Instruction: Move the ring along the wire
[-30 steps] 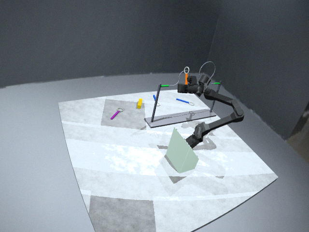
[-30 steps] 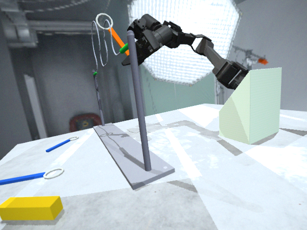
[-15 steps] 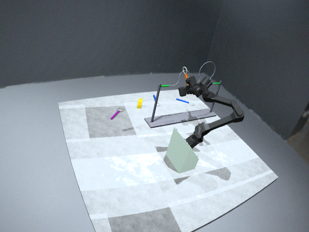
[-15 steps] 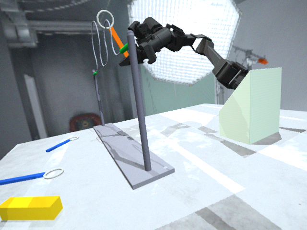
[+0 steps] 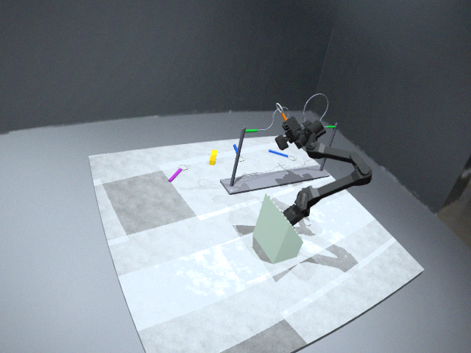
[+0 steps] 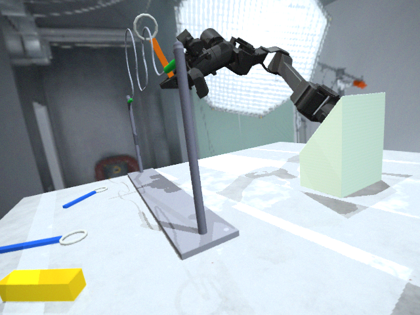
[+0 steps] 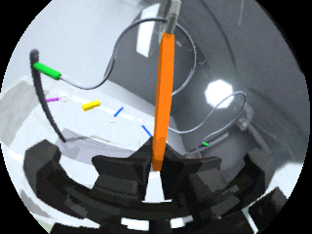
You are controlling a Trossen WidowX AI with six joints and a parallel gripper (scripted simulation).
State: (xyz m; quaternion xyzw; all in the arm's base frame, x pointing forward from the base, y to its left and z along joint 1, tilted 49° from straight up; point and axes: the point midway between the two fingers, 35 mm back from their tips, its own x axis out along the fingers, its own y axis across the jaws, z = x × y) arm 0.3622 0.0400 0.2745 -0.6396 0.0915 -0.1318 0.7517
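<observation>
The gripper (image 6: pixel 169 80) (image 7: pixel 156 163) is shut on the orange handle (image 5: pixel 284 116) (image 6: pixel 160 53) (image 7: pixel 164 93) near its lower end. The handle slants up to the pale ring, which is at the first hump of the grey wire (image 6: pixel 126 50) (image 7: pixel 117 46) from the left post (image 5: pixel 238 157). The wire appears to pass through the ring; the exact clearance cannot be told. One green part (image 5: pixel 251 131) (image 6: pixel 169 65) (image 7: pixel 47 70) is at the left post, the other (image 5: pixel 331 126) (image 6: pixel 130 100) (image 7: pixel 206 144) at the right post (image 5: pixel 332 142). In the exterior view, the near green part overlaps the handle.
The grey base (image 5: pixel 266 184) (image 6: pixel 218 228) carries both posts. Two blue-handled rings, one with its handle (image 5: pixel 278 153) (image 6: pixel 79 199) farther right, a purple-handled ring (image 5: pixel 175 175) and a yellow block (image 5: pixel 213 157) (image 6: pixel 41 286) lie behind or left. A pale green wedge (image 5: pixel 271 232) (image 6: pixel 361 142) stands by the arm's base.
</observation>
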